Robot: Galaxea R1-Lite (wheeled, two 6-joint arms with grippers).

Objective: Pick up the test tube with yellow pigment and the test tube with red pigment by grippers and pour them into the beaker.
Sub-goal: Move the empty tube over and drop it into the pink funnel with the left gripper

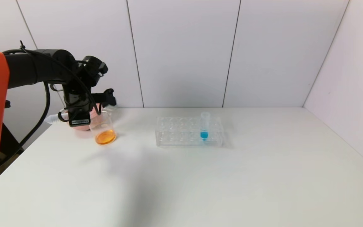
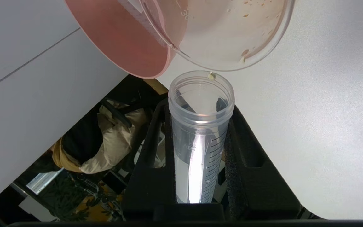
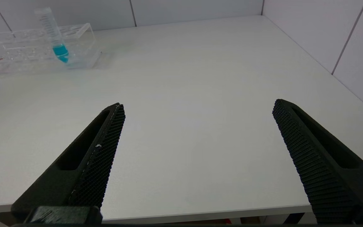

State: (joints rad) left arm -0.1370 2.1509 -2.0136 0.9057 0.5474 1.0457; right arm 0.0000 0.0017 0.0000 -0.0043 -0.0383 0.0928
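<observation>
My left gripper (image 1: 105, 100) is at the table's far left, shut on a clear graduated test tube (image 2: 200, 135). The tube is tilted with its mouth at the rim of the beaker (image 1: 102, 129). It looks empty, with one yellowish drop at its lip (image 2: 212, 75). The beaker holds orange liquid at its bottom; its splashed rim shows in the left wrist view (image 2: 257, 47). No tube with yellow or red liquid in it is in view. My right gripper (image 3: 198, 104) is open and empty, low over the table's near right edge, outside the head view.
A pink bowl (image 1: 82, 127) stands right behind the beaker, also in the left wrist view (image 2: 121, 37). A clear rack (image 1: 181, 132) at mid table holds one upright blue-tipped tube (image 1: 204, 126). A whitish tube end (image 1: 50, 119) pokes out left of the gripper.
</observation>
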